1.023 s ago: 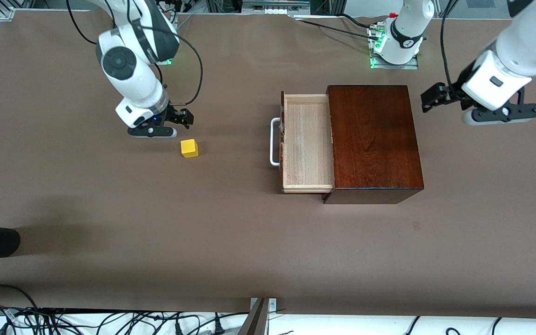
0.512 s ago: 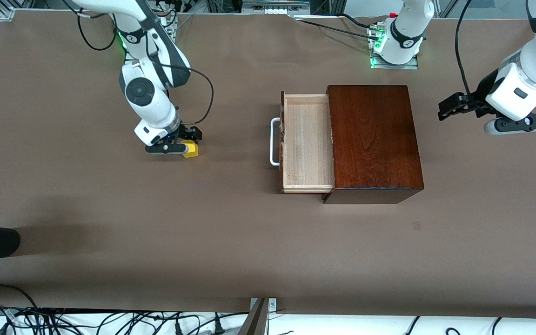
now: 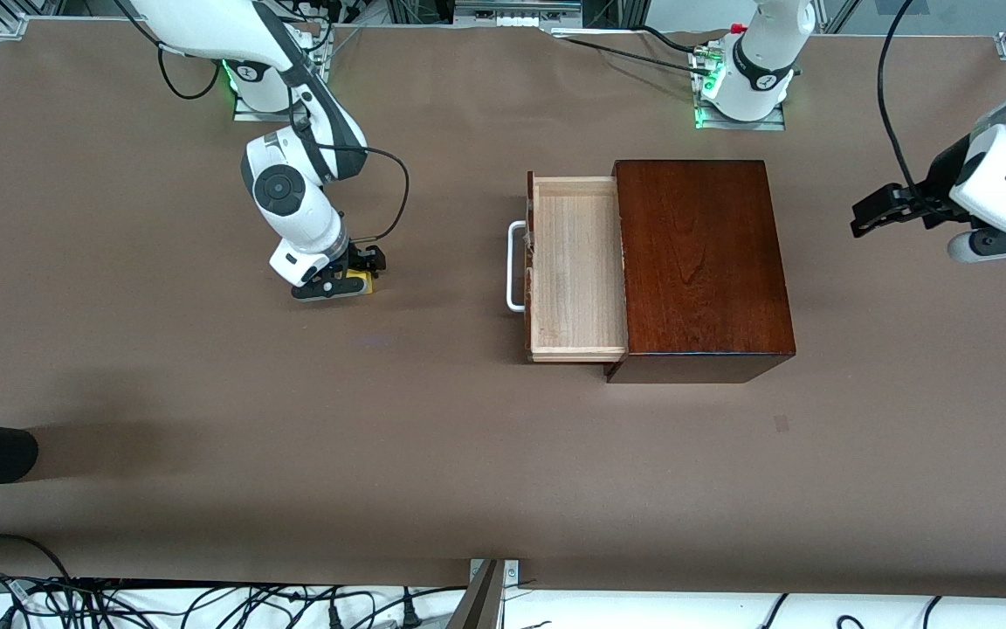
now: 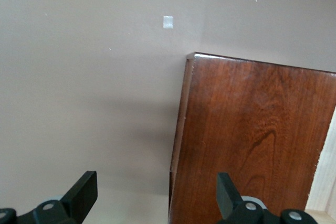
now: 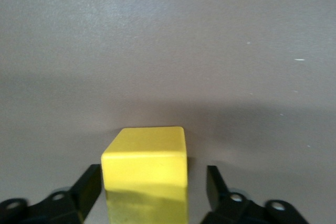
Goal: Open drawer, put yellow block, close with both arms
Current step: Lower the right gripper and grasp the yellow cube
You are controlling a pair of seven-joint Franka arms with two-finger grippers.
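Straddling yellow block, right pincer seemingly ungripped; left pincer agape; drawer handle toward right arm's end.

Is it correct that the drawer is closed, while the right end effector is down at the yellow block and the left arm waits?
Not quite: the drawer is pulled open, its pale tray out of the box, as the front view shows. The rest holds: the right end effector is down around the yellow block on the table, and the left end effector waits in the air at its end of the table.
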